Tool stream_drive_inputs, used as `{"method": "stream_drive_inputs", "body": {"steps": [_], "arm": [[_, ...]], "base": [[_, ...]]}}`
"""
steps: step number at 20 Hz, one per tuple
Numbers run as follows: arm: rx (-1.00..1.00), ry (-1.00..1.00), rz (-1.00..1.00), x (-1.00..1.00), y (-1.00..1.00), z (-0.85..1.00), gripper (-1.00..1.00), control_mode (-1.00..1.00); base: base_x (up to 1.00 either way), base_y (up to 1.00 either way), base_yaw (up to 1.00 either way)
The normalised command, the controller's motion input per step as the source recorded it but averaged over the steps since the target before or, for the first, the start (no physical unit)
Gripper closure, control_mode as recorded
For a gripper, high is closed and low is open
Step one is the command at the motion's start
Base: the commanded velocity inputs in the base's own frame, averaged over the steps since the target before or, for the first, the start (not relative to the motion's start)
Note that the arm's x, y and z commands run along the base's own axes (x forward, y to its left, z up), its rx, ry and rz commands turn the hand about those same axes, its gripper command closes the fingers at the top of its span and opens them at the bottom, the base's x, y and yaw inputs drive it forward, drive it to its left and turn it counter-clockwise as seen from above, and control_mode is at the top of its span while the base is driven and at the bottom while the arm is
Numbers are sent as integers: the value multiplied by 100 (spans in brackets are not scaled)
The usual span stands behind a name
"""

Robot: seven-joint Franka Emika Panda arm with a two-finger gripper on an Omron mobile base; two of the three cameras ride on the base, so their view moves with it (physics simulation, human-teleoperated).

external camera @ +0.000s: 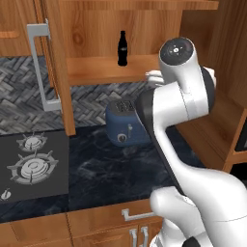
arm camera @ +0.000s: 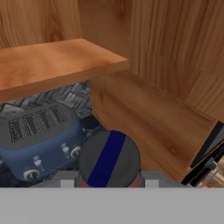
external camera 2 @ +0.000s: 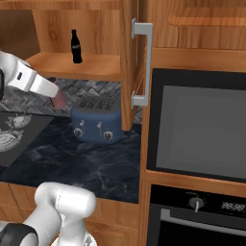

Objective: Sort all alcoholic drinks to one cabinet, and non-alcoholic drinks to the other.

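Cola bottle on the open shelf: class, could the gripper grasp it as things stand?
Probably not: the gripper is shut on a dark-capped bottle, though the cola bottle stands unobstructed.

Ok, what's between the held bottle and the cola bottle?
The wooden shelf board: in the right base view the pink bottle is below it and the cola bottle stands on it.

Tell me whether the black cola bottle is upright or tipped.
Upright: the black cola bottle stands on its base on the open cabinet's shelf, neck up.
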Motion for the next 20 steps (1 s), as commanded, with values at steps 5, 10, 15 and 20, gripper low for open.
{"method": "stream_drive_inputs", "body": {"steps": [5, 10, 15, 20], "arm": [[0, -1, 2, 31, -9, 4, 100, -100], [0, -4, 0, 31, 0, 23, 100, -100], [-1, -5, 0, 28, 0, 23, 100, -100], [-1, -5, 0, 27, 0, 19, 100, -100]], "base": [[0, 0, 0], [0, 0, 0], [0, 0, 0], [0, 0, 0]]}}
